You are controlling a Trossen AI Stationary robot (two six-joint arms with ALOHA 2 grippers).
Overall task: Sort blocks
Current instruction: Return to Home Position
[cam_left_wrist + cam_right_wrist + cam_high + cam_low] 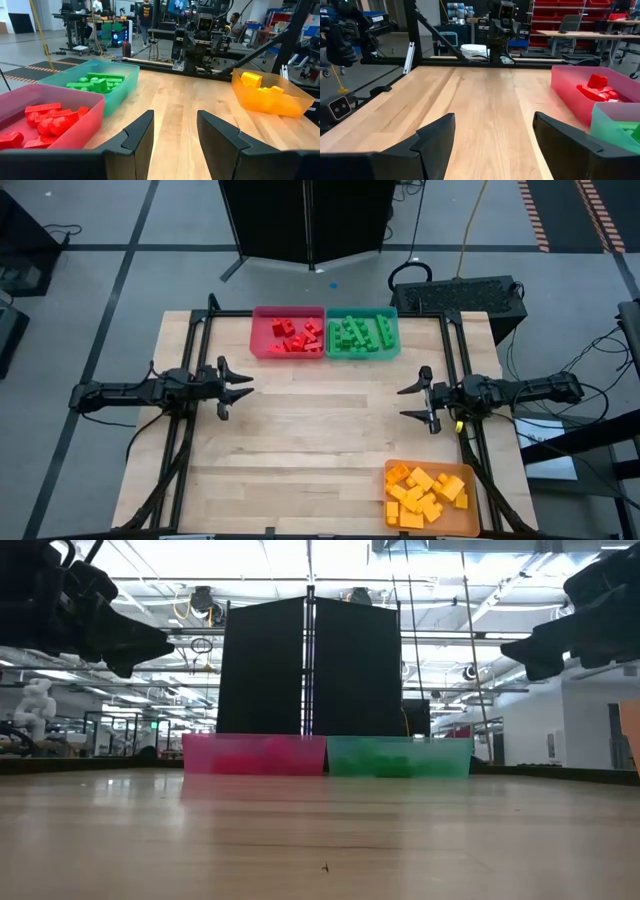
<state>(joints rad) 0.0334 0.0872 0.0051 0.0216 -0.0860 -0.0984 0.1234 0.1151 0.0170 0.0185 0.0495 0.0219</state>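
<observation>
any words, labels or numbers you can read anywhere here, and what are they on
None can be read.
No print shows on the red tray, teal tray, orange tray, the blocks or the table.
A screen in the room, in the left wrist view, is too blurred to read.

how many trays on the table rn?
3. The red tray and the teal tray sit side by side at the top of the high view. The orange tray is at the lower right corner. None looks hidden.
</observation>
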